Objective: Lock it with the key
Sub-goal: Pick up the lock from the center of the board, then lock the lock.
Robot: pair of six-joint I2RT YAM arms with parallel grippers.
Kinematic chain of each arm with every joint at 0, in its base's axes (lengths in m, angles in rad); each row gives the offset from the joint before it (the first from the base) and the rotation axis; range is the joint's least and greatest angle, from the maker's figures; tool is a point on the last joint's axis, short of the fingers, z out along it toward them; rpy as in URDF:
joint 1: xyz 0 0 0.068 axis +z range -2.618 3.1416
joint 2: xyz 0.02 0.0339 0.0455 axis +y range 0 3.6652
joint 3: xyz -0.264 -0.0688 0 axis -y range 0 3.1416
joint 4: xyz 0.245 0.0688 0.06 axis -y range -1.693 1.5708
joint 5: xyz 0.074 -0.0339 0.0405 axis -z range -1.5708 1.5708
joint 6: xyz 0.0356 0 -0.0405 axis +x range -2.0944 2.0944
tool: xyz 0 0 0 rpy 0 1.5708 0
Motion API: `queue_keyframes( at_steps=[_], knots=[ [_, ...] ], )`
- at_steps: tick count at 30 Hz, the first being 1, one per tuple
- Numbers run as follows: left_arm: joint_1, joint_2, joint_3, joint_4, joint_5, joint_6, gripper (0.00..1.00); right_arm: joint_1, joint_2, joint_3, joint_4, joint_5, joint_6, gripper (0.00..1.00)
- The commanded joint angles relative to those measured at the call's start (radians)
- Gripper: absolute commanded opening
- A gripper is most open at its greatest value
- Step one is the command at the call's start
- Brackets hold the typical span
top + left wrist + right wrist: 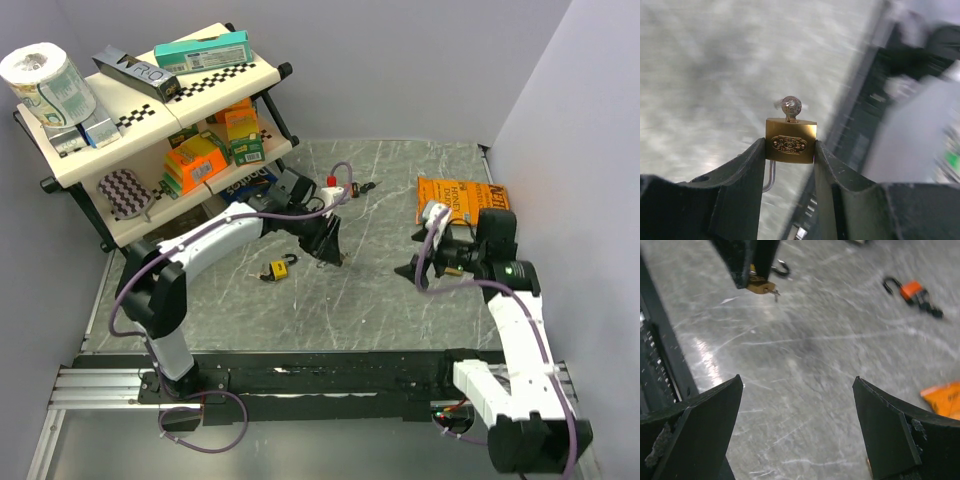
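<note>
The left gripper is clamped on the brass padlock above the table, key pointing out at twelve o'clock, apparently so the right gripper, jaws wide apart, can reach and turn it.

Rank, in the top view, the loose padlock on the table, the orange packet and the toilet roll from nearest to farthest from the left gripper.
From the left gripper:
1. loose padlock, on the table just beside it, to its left.
2. orange packet, on the table's right side.
3. toilet roll, on the top shelf, far left.
</note>
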Motion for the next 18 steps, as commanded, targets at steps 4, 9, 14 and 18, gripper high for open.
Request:
queue_keyframes(
  at_steps=[4,9,14,18],
  knots=[
    [-0.026,-0.056,0.08,-0.189,0.434,0.09,0.01,0.16,-0.159,-0.043,-0.015,-0.1,-0.188,0.93],
    [-0.066,-0.065,0.083,-0.242,0.502,0.101,0.01,0.296,-0.176,-0.02,-0.038,-0.098,-0.209,0.86],
    [-0.092,-0.057,0.097,-0.257,0.544,0.092,0.01,0.411,-0.173,-0.014,-0.028,-0.049,-0.2,0.75],
    [-0.095,-0.047,0.1,-0.246,0.563,0.069,0.01,0.511,-0.17,-0.011,-0.005,-0.012,-0.162,0.71]
  ],
)
